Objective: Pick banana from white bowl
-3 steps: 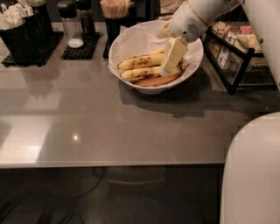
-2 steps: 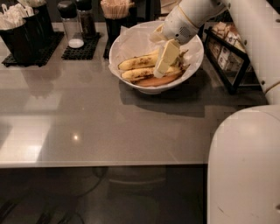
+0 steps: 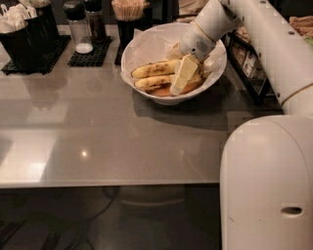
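Note:
The white bowl (image 3: 161,99), lined with crinkled white paper, stands at the back middle of the grey counter. The banana (image 3: 164,92) with the dark-brown side lies along the bowl's front wall. Two yellower bananas (image 3: 155,69) lie just behind it. My gripper (image 3: 182,77) reaches down from the upper right into the bowl. It sits over the right ends of the bananas, at or just above the brown-sided banana, and hides that end of it.
A black caddy of wrapped utensils (image 3: 24,34) and shakers (image 3: 80,29) on a black mat stand at the back left. A cup of sticks (image 3: 129,14) is behind the bowl. A wire rack (image 3: 249,66) is right of it. My white body (image 3: 266,185) fills the lower right.
My gripper has moved down and a little left, deeper into the bowl onto the bananas. The arm has swung further into view. The bananas have not visibly moved.

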You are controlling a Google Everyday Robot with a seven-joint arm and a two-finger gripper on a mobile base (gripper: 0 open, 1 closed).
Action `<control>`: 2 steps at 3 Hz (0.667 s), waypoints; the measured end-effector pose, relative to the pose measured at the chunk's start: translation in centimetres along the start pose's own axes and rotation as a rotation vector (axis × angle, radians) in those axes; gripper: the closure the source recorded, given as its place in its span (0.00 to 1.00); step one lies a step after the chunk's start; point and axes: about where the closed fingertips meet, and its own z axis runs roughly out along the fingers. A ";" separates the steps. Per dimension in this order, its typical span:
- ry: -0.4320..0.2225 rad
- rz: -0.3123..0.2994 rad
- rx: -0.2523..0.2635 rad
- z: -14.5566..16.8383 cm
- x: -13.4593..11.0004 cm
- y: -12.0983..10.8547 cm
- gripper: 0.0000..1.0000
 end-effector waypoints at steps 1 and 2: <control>0.000 0.000 0.000 0.0 0.0 0.0 0.18; 0.000 0.000 0.000 0.0 0.0 0.0 0.41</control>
